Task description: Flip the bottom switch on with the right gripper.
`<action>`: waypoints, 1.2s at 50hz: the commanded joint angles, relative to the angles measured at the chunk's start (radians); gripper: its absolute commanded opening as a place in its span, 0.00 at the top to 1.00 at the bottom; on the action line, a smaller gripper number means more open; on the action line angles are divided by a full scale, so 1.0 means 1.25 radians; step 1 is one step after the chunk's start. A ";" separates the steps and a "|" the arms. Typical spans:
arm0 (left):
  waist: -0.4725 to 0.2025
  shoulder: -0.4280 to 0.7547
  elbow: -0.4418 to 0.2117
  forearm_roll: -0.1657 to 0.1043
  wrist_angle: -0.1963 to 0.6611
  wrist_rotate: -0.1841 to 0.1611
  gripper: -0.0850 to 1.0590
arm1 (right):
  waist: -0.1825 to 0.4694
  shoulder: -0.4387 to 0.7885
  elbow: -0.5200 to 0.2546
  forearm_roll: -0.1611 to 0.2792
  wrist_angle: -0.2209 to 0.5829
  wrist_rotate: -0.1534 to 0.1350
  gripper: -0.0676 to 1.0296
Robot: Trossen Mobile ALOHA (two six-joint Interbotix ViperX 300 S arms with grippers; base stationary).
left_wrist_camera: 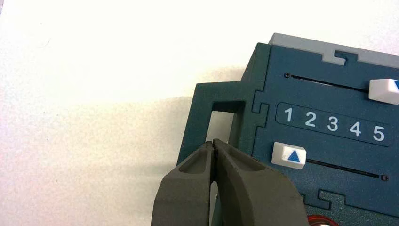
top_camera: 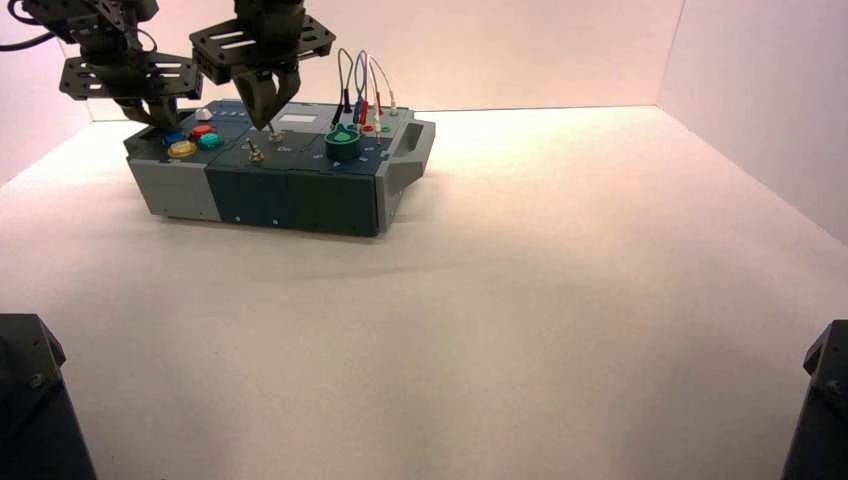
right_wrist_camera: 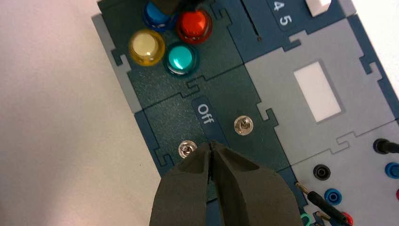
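Black skeletal right gripper (right_wrist_camera: 212, 147): fingers pressed together | small silver toggle switch (right_wrist_camera: 187, 149) just beside fingertips | left gripper (left_wrist_camera: 213, 142): closed, parked by dark blue box (left_wrist_camera: 329, 188) handle.

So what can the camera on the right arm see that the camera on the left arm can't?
Only the right wrist view shows the two toggle switches, the Off label, the yellow button, the white window and the shut right gripper between the switches. Only the left wrist view shows the box handle, the numbers 1 to 3 and the shut left gripper beside that handle. Both show the numbers 4 and 5, a white slider and the red button.
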 commanded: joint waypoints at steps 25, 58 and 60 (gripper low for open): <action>0.022 -0.006 0.002 -0.001 0.007 -0.002 0.95 | 0.016 -0.018 -0.033 0.011 0.007 -0.004 0.96; 0.022 -0.006 0.002 -0.002 0.007 -0.002 0.95 | 0.031 0.015 -0.075 0.011 0.039 -0.012 0.96; 0.022 -0.007 0.002 -0.002 0.007 -0.002 0.95 | 0.031 0.013 -0.075 0.011 0.039 -0.012 0.96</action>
